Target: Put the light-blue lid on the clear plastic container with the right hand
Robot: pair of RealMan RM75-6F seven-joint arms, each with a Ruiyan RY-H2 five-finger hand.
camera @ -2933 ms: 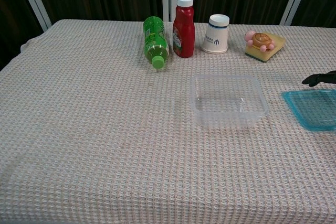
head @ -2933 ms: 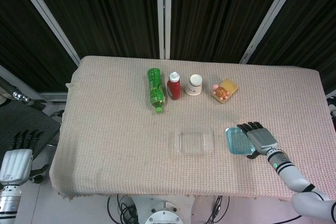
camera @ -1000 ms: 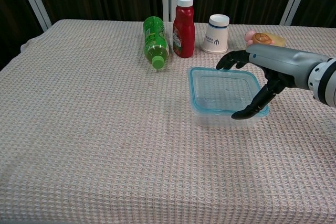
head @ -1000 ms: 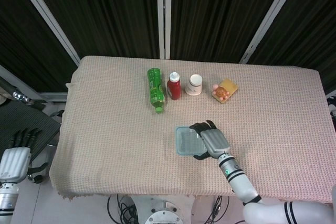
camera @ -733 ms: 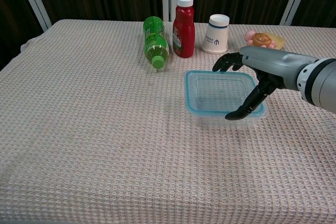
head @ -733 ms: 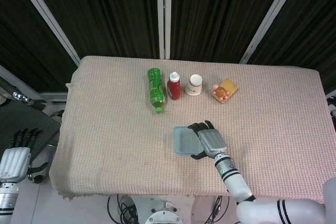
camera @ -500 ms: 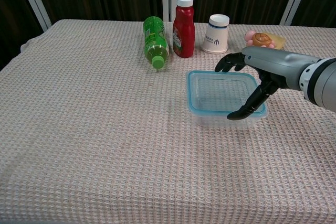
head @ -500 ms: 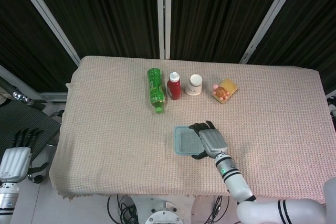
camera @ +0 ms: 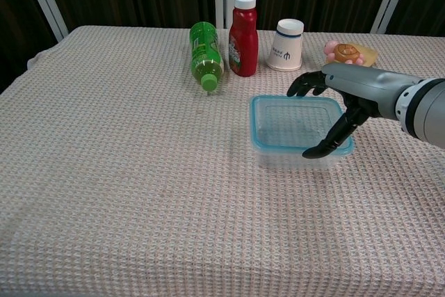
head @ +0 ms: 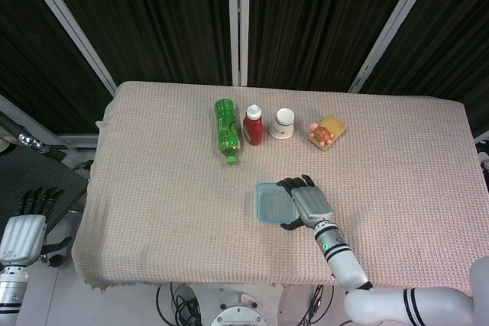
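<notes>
The light-blue lid (camera: 290, 124) lies on top of the clear plastic container (camera: 288, 161), whose front wall shows just below the lid's rim. My right hand (camera: 345, 94) holds the lid at its right side, fingers over the far edge and thumb on the near right corner. From the head view the lid (head: 270, 203) covers the container, with the right hand (head: 309, 204) beside it. My left hand (head: 24, 228) hangs off the table at the lower left, fingers apart and holding nothing.
A green bottle (camera: 204, 55) lies on its side behind the container. A red sauce bottle (camera: 243, 33), a white cup (camera: 286, 45) and a turtle toy on a yellow sponge (camera: 348, 55) stand along the back. A woven cloth (camera: 125, 172) covers the table.
The right hand carried the lid from the table's right side onto the container. Over the last second the lid shifted slightly left, then back right.
</notes>
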